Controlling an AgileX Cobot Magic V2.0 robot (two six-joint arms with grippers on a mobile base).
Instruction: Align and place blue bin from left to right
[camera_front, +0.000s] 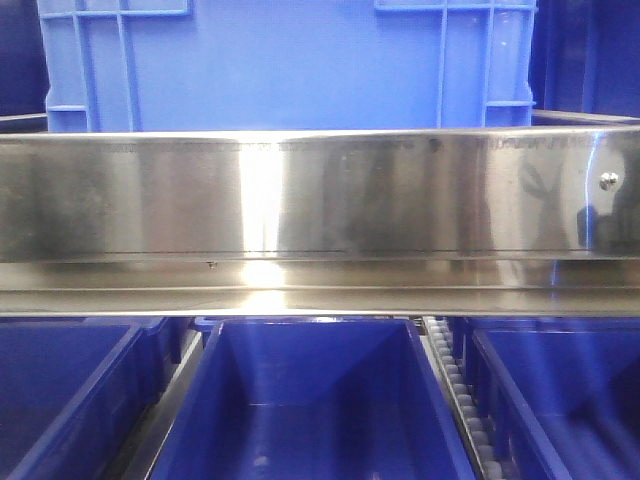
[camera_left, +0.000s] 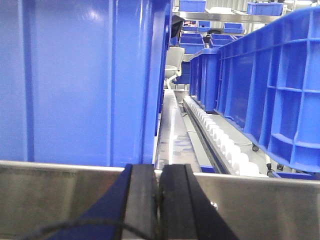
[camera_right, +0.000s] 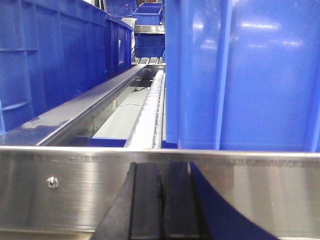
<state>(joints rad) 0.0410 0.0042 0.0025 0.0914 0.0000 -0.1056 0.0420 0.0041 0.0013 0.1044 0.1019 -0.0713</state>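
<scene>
A large blue bin (camera_front: 290, 65) stands on the upper shelf behind a steel rail (camera_front: 320, 195), filling the front view's top. In the left wrist view the same blue bin (camera_left: 80, 80) fills the left half, and my left gripper (camera_left: 158, 200) sits shut in front of the rail, just right of the bin's near corner. In the right wrist view the blue bin (camera_right: 245, 75) fills the right half; my right gripper (camera_right: 162, 200) is shut before the rail, near the bin's left corner. Neither gripper holds anything.
Neighbouring blue bins (camera_left: 270, 95) (camera_right: 50, 65) stand on either side across roller tracks (camera_left: 220, 140) (camera_right: 150, 120). On the lower level, three more blue bins (camera_front: 310, 400) sit side by side, with a roller strip (camera_front: 462, 400) between them.
</scene>
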